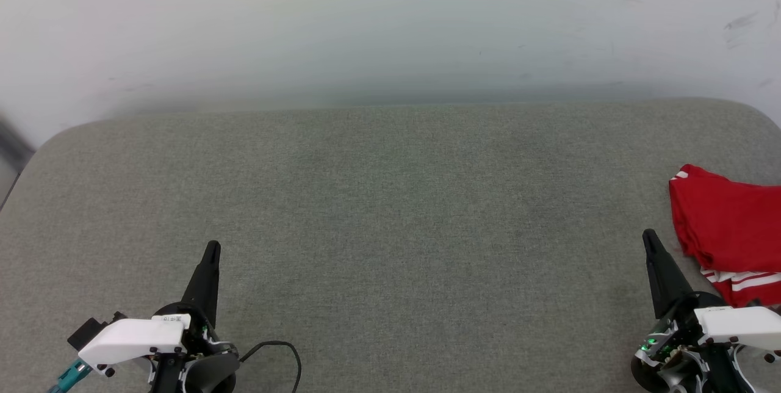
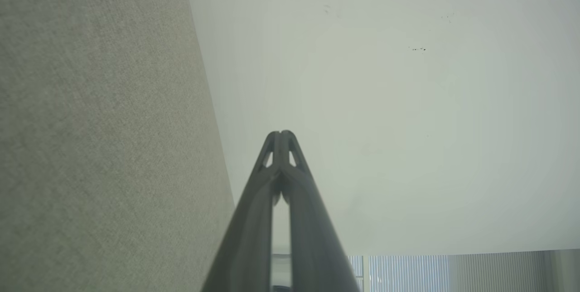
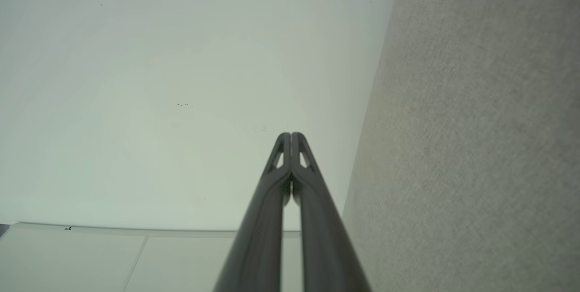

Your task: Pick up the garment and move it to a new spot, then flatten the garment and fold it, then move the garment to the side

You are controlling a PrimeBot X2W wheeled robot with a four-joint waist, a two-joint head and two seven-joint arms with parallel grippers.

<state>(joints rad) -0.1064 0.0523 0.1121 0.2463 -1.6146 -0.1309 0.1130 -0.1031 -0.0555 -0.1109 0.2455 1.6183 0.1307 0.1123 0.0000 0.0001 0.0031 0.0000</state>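
The red garment (image 1: 726, 234) lies folded at the right edge of the grey cushion (image 1: 390, 228), just beside the right gripper (image 1: 650, 235), and both this one and the left gripper (image 1: 212, 246) are closed and hold nothing.

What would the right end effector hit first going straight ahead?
Probably the white wall; the right end effector points clear of the garment, though its height over the grey surface is unclear.
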